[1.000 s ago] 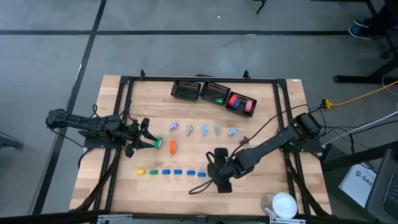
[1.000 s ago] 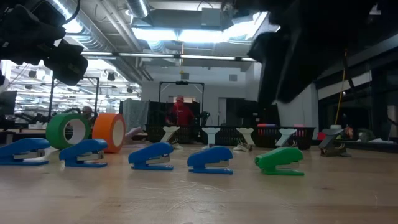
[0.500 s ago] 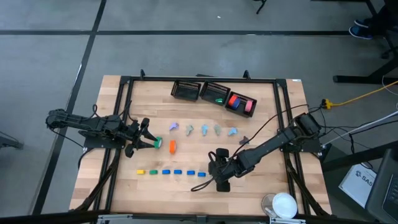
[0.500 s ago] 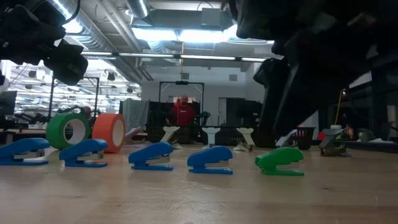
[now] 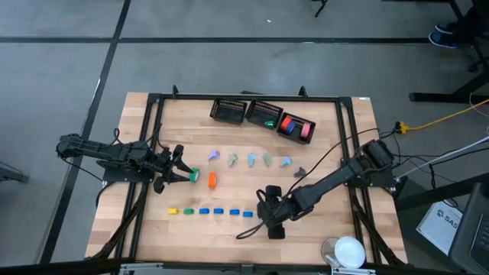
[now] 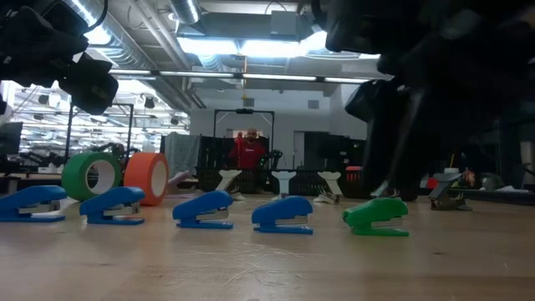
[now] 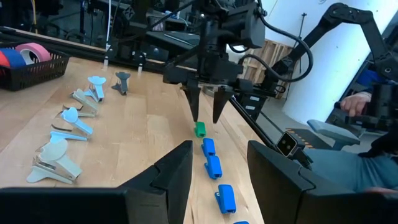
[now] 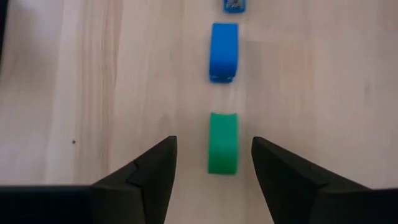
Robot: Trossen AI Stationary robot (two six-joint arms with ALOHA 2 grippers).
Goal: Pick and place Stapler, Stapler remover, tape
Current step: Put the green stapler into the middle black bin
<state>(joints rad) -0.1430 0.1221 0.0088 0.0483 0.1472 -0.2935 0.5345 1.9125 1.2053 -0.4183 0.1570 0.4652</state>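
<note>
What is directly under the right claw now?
Under the open right claw lies a green stapler on bare table, with a blue stapler next in line. Nothing covers it.

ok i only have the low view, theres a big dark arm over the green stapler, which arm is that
observer: the right arm. The left wrist view shows the right gripper pointing straight down over the green stapler, which is the end piece of the stapler row.
operator: is it gripping it
observer: no. In the right wrist view the fingers are open, one on each side of the stapler, with bare wood showing in both gaps.
operator: and the other arm
observer: from above, the left gripper is at the table's left side beside the green tape roll, and it is open with nothing between its fingers.
</note>
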